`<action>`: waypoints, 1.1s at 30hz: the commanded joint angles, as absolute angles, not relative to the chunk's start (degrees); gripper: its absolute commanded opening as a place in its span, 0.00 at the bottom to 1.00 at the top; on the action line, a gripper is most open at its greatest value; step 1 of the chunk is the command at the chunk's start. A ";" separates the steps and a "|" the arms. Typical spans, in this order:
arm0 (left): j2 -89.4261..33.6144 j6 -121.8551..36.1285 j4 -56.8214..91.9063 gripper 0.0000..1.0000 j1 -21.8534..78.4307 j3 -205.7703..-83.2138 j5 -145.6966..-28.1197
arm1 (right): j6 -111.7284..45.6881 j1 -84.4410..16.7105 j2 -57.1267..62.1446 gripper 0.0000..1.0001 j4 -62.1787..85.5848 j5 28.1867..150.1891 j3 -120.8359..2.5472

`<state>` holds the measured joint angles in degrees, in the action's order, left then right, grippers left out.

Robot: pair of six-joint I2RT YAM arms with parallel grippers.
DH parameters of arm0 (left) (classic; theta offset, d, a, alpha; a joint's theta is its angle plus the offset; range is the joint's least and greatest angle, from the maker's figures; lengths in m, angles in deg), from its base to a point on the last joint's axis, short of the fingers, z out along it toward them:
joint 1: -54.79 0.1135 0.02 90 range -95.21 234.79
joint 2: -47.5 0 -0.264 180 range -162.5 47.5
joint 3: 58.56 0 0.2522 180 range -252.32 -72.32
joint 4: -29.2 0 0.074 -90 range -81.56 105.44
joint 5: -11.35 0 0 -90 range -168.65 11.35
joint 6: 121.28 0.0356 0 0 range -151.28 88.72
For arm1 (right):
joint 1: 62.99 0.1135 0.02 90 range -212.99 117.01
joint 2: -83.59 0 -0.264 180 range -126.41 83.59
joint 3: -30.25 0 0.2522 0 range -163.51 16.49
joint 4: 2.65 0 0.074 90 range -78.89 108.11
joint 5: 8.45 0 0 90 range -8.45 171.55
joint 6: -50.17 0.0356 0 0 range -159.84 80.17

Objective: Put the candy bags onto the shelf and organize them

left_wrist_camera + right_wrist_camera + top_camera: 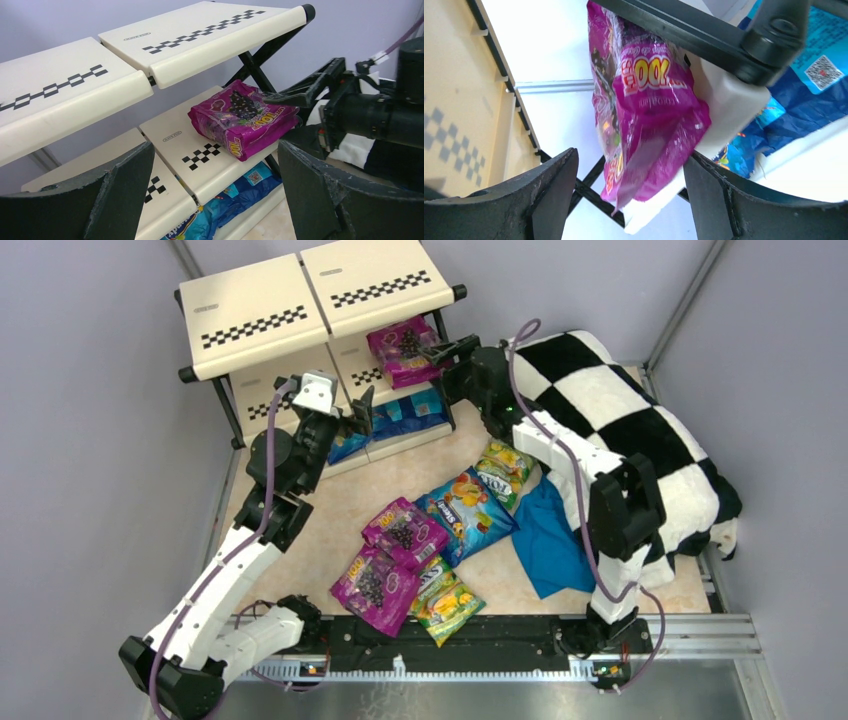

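The three-tier shelf of cream panels with checker strips point(250, 315) stands in the upper left of the top view. On its middle tier lie glossy magenta-purple candy bags with dark grapes point(240, 120), apparently two stacked, their ends overhanging the right edge. The right tool point(450, 352) sits at that overhang with its jaws spread wide on either side and clamping nothing, probably to nudge the stack square. The left tool point(362, 414), also wide and empty, hangs high above the lowest tier, where blue candy bags point(405, 415) are tucked in. By colour, each tier seems meant for one kind. More candy bags, magenta point(390, 560), blue with orange fruit point(465, 512) and green-yellow point(505, 468), wait on the tan worktop point(340, 495) at centre frame.
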<state>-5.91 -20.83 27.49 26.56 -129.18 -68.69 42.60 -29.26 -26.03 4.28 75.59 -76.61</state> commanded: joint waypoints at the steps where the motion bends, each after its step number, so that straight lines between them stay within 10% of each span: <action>1: -5.94 -20.94 31.50 0.99 26.62 -128.66 -68.61 | 40.02 -29.63 -17.41 0.76 2.42 75.11 -70.31; 33: -6.47 -21.00 31.70 0.99 26.73 -128.55 -68.48 | 42.46 -29.56 -31.83 0.38 0.79 75.41 -83.85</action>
<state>-6.76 -21.07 27.93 26.56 -128.86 -68.69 41.51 -29.32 -30.14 2.46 76.71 -79.49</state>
